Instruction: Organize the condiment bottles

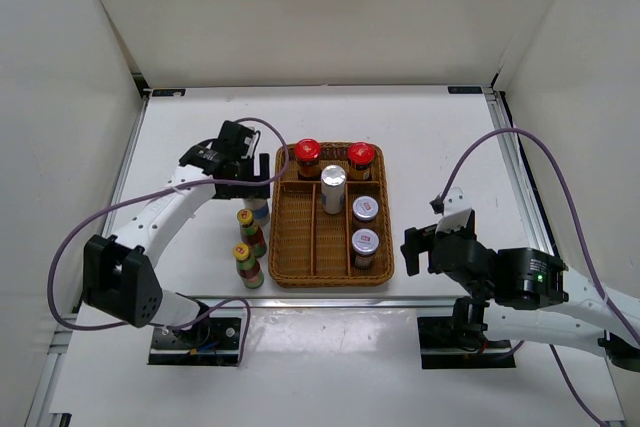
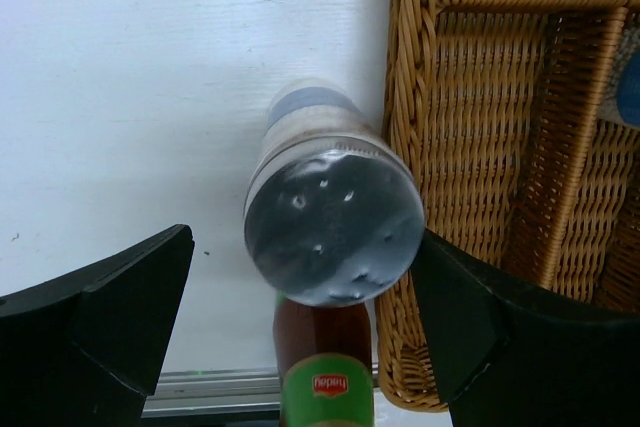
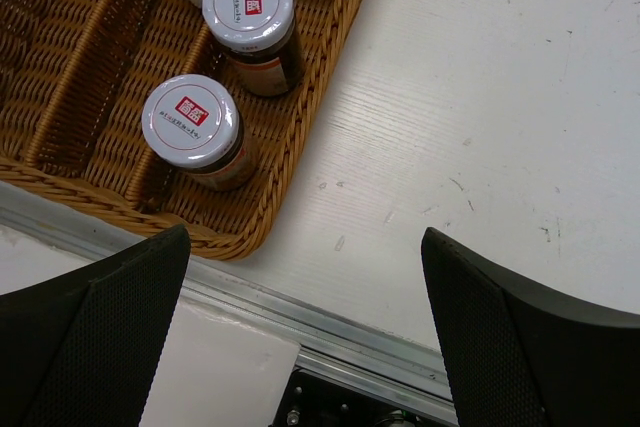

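The left claw [image 2: 302, 242] hangs wide apart over a tall silver-capped bottle [image 2: 330, 227]. That bottle stands on the tabletop [image 1: 200, 127] just outside the left wall of the wicker tray [image 1: 300, 277]. One finger is close beside its cap and the other well clear, so nothing is gripped. Two slim yellow-capped bottles [image 1: 246, 219] stand nearer the arms, left of the tray. Inside the tray, two red-capped bottles [image 1: 307, 152] fill the far row, a second silver-capped bottle [image 1: 333, 182] stands in the middle lane, and two silver-lidded jars [image 3: 190, 122] sit in the right lane. The right claw [image 3: 305, 242] is spread open above bare tabletop beside the tray's near right corner.
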Motion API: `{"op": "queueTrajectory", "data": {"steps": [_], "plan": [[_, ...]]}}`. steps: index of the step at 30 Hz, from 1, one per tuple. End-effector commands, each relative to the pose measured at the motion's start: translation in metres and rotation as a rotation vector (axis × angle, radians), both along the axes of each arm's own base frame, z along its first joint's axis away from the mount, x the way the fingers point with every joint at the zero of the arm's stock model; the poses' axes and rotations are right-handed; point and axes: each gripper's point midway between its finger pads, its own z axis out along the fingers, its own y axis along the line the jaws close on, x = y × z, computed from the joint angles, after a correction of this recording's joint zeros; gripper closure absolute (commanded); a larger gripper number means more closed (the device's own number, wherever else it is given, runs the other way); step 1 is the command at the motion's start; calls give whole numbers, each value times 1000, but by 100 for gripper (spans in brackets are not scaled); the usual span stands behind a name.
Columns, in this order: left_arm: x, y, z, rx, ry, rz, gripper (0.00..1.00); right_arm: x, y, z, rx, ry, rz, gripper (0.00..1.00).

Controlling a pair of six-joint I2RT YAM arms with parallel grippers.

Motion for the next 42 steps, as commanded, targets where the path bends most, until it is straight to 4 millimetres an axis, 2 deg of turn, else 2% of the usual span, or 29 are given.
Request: {"op": "queueTrajectory", "data": {"steps": [1,7,10,13,14,17,18,20,22,23,24,26,27,30,32,34,36,37,39,41,42], "plan": [[11,-8,-1,-32,-19,-4,0,1,5,5,35,-15,-1,1],[26,-8,-8,-20,-31,3,2,1,5,5,35,-15,-1,1],[29,-9,-10,-19,-27,3,8,0,6,5,35,-15,8,1],[29,-9,-10,-11,-21,-5,20,0,6,5,35,-15,8,1],[32,-10,-2,-19,-42,-5,27,0,6,5,35,-15,8,1],[28,-6,17,13,-82,1,39,0,6,5,35,-15,8,1],[31,-4,32,29,-123,12,44,0,6,5,35,-15,8,1],[26,-6,47,41,-146,2,46,0,6,5,35,-15,8,1],[26,-12,77,28,-216,-9,49,0,6,5,35,-15,8,1],[24,-15,83,26,-219,-20,49,0,6,5,35,-15,8,1],[26,-18,104,9,-268,-21,51,0,6,2,26,-13,8,1],[20,-27,122,-14,-293,-42,51,0,6,2,26,-13,8,1],[21,-33,141,-36,-330,-52,51,0,6,2,26,-13,8,1],[10,-59,167,-115,-359,-126,52,0,6,2,26,-13,8,1],[-1,-81,172,-165,-344,-190,53,0,6,2,26,-13,8,1],[-9,-96,175,-186,-335,-230,55,0,6,2,26,-13,8,1],[-23,-121,174,-216,-324,-284,55,0,6,2,26,-13,8,1],[-26,-129,164,-209,-306,-307,55,0,6,2,26,-13,8,1],[-36,-149,157,-234,-292,-339,55,0,6,2,26,-13,8,1],[-47,-166,138,-227,-248,-386,55,0,6,2,33,-10,3,1],[-49,-172,136,-236,-255,-389,55,0,6,2,33,-9,3,1]]}}
